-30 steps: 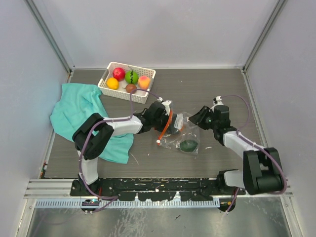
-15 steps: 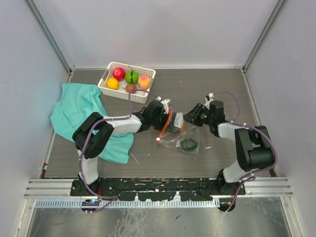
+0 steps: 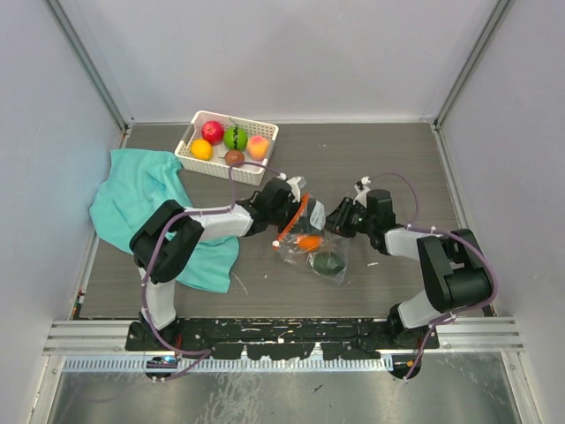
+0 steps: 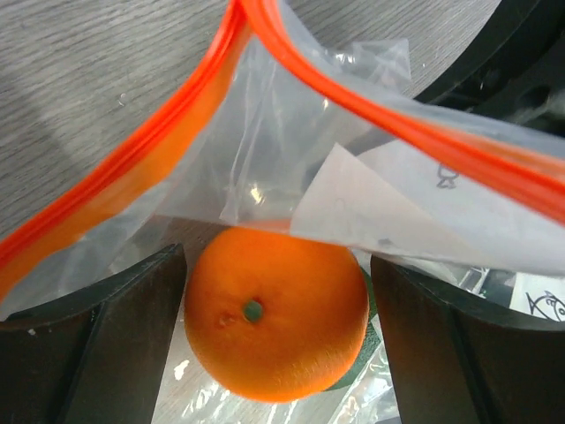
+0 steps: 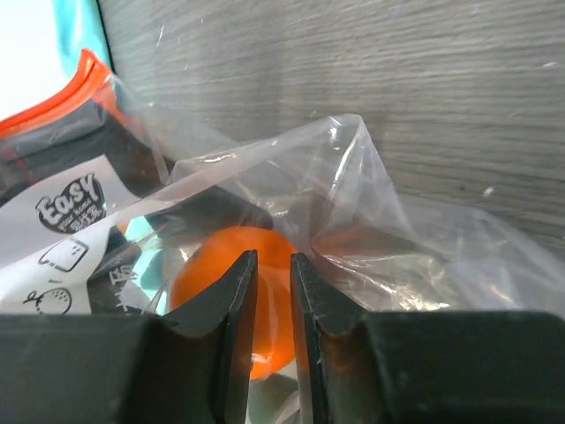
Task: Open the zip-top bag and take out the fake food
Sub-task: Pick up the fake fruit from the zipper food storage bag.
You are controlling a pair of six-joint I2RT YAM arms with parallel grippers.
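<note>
Clear zip-top bag [image 4: 265, 168]: thin plastic film, glossy, crinkled, see-through. Orange-red zipper strip [image 4: 388, 128]: thicker plastic, smooth. White label [image 4: 353, 208]: matt paper, black print. Round orange fake fruit [image 4: 275, 309]: plastic, finely pebbled, soft sheen. Left end effector [image 4: 275, 283], fingers [image 4: 106, 344]: black, matt, slightly grainy. Grey surface [image 3: 380, 159]: wood-grain, matt. Teal cloth [image 3: 132, 203]: soft, wrinkled. White slotted basket [image 3: 226, 168]: smooth plastic.

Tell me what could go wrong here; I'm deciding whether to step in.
The left gripper, jaws open, only straddles the orange fruit; it may roll deeper into the zip-top bag. The right gripper meets only thin film, which could slip and let the bag mouth collapse.
</note>
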